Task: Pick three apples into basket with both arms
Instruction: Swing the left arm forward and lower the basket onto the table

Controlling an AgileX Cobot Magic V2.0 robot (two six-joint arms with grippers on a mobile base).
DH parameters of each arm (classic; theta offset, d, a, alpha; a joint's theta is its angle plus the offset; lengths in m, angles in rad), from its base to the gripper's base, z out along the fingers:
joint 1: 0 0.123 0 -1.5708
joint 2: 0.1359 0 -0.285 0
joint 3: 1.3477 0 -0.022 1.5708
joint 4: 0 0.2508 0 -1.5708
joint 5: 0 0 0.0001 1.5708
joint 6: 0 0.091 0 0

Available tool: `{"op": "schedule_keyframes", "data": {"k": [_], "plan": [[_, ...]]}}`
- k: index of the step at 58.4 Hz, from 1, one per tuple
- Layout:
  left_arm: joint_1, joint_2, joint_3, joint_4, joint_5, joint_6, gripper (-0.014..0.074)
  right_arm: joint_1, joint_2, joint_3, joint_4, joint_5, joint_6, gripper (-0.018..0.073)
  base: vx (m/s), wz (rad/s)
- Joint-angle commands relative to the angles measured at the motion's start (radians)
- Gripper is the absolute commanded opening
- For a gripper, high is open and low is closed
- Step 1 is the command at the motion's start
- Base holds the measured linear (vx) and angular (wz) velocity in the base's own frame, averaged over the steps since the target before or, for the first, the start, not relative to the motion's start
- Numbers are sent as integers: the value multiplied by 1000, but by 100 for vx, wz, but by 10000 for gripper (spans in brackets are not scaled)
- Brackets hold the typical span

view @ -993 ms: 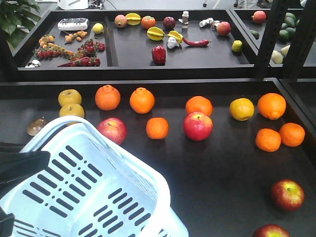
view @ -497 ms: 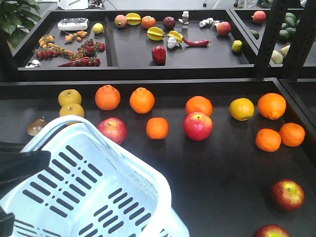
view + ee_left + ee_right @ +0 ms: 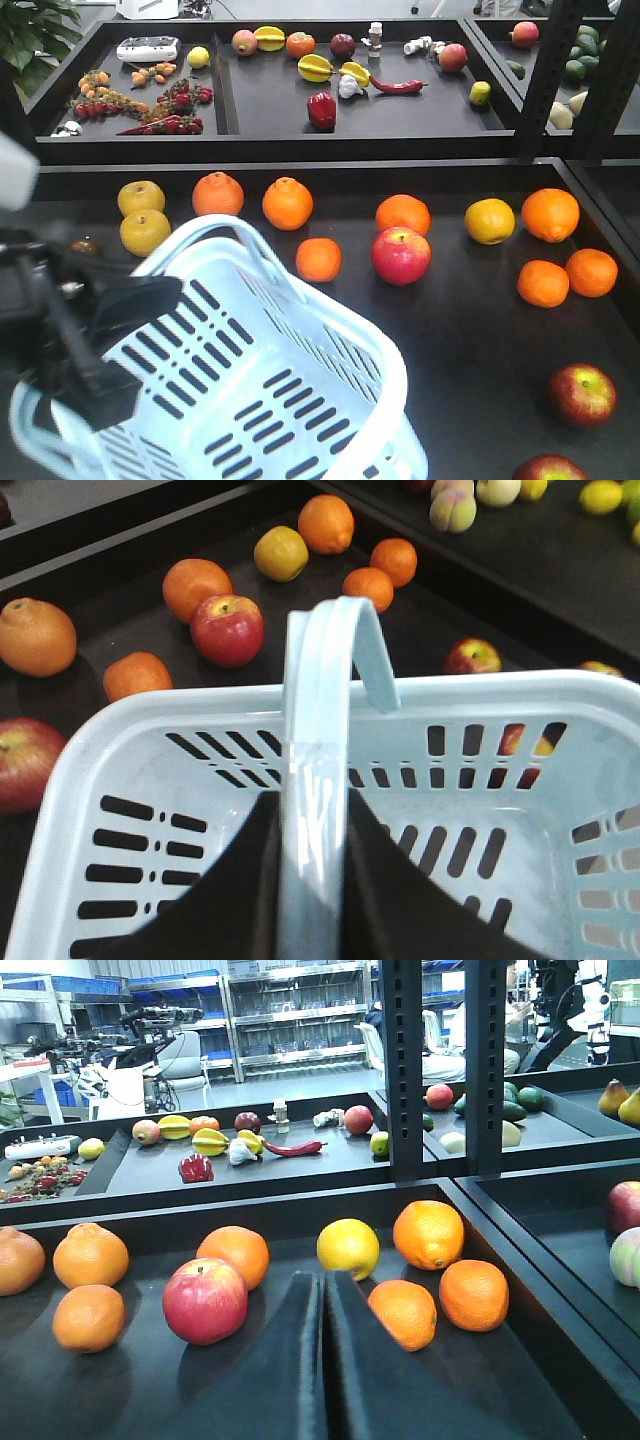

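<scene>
**Basket [image 3: 300, 345] tipped up in the left jaws, apples [image 3: 401, 255] out on the bench [image 3: 470, 340]**

Nearest to us, the pale blue basket stands tilted at the front left of the bench, with its slotted inside turned toward the front camera. We see the left gripper [image 3: 313, 805] from its own wrist view. Its jaws are closed on one loop handle [image 3: 320, 680], with a dark finger [image 3: 250, 880] on either side of the strip. In the front view the left arm [image 3: 85, 340] covers the basket's near left corner.

The right gripper [image 3: 323, 1290] hangs low over the bench, its jaws pressed together with nothing between them.

At the near right of the bench we find one apple [image 3: 548, 468] cut by the lower edge of the view. A second apple [image 3: 582, 394] lies just behind it. In the left wrist view another apple [image 3: 25, 762] sits just beside a corner of the basket, and we cannot tell whether the two touch. A brighter red apple lies mid-bench, well apart from the basket and near a small orange [image 3: 319, 259].

Farther back, more oranges [image 3: 288, 203] run across the bench, with yellow fruits [image 3: 146, 232] at the left, close to the basket's far handle.

Beyond the bench, a dark tray [image 3: 260, 95] holds a red pepper [image 3: 322, 110] among other small produce.
</scene>
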Motion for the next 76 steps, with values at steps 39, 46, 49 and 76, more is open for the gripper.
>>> {"op": "schedule_keyframes", "data": {"k": [39, 46, 49, 76], "plan": [[-5, 773, -648, -318, 146, 795, -6, -3, -12, 13, -8, -74, -8, -5, 0, 0], [-5, 841, -716, -316, 181, 813, -6, -3, -12, 13, -8, -74, -8, -5, 0, 0], [-5, 860, -738, -316, 193, 823, -6, -3, -12, 13, -8, -74, -8, -5, 0, 0], [17, 912, -782, -236, 197, 842, -6, -3, -12, 13, -8, -74, -8, -5, 0, 0]]}}
